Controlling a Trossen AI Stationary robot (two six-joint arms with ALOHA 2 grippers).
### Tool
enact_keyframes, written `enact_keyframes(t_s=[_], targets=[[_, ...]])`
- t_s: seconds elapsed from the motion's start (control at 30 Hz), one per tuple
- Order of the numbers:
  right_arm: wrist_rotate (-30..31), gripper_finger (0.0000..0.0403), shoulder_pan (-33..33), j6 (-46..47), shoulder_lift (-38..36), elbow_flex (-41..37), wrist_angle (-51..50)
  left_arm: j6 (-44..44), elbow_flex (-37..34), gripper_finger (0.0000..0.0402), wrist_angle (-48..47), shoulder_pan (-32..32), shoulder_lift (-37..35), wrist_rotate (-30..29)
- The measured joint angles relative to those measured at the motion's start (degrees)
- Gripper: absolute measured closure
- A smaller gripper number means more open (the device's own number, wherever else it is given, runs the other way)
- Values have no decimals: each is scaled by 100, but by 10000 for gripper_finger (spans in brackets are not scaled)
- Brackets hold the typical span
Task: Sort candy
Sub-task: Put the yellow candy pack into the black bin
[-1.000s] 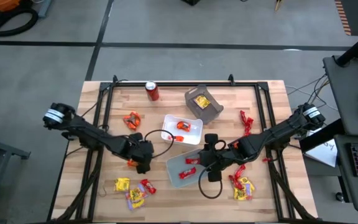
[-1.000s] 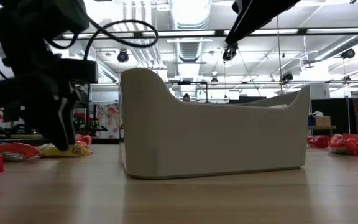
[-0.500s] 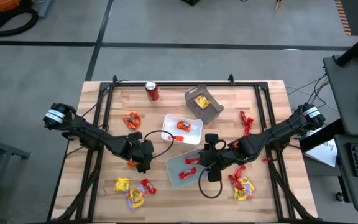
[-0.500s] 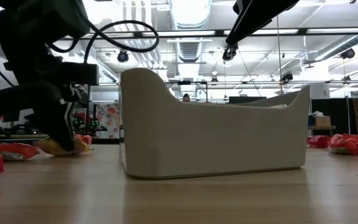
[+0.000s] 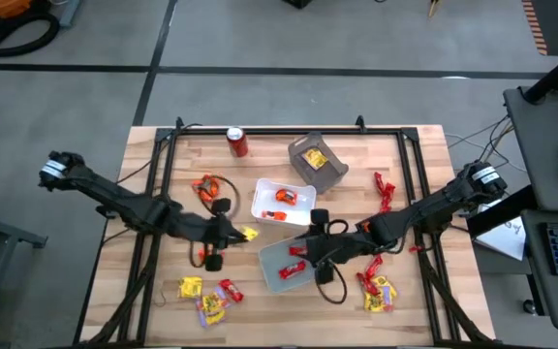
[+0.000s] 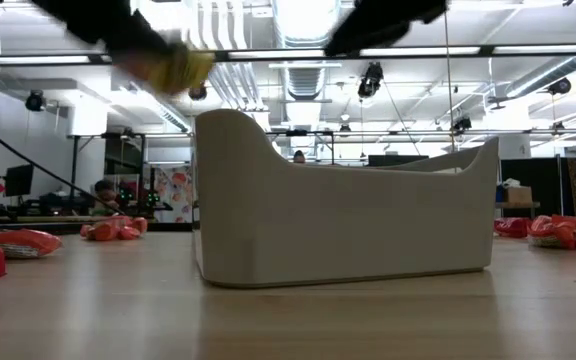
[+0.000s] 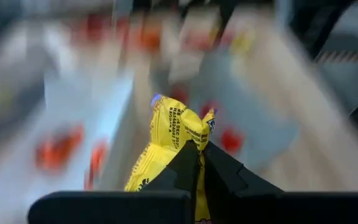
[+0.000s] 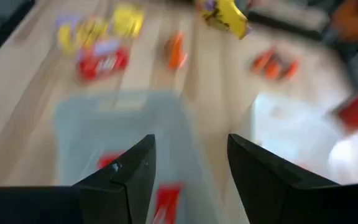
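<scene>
Left gripper (image 7: 194, 163): pinched shut on a yellow candy (image 7: 173, 134), lifted off the table near the white tray (image 5: 298, 193).
Right gripper (image 8: 188, 163): fingers spread, empty, over the grey tray (image 5: 277, 256).
Handling: likely light, crinkly, slippery wrapper; best pinched at the twisted end.
Other candy (image 5: 207, 298): some loose on the table, some in the trays and the dark bin.

Both wrist views are blurred; the yellow candy (image 7: 174, 134) print is unreadable, its lower end hidden
</scene>
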Motion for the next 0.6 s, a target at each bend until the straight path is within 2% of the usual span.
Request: enact_keyframes(t_s=[0.17,0.27,0.37,0.5,0.6], targets=[[187,213,-197,-920,20,-490,2138,1116,0,401,1216,5,-44,215],[175,213,-292,-1316,33,-554,2786,1450,0,402,1669,3,130,259],[72,213,-340,-1567,33,-511,2874,1631,0,401,2046,29,401,271],[-538,213,-441,-1612,34,-492,2895,1706,-2,401,2615,78,807,368],[-586,213,-501,-1577,35,-489,2829,1708,0,401,3015,150,1066,377]])
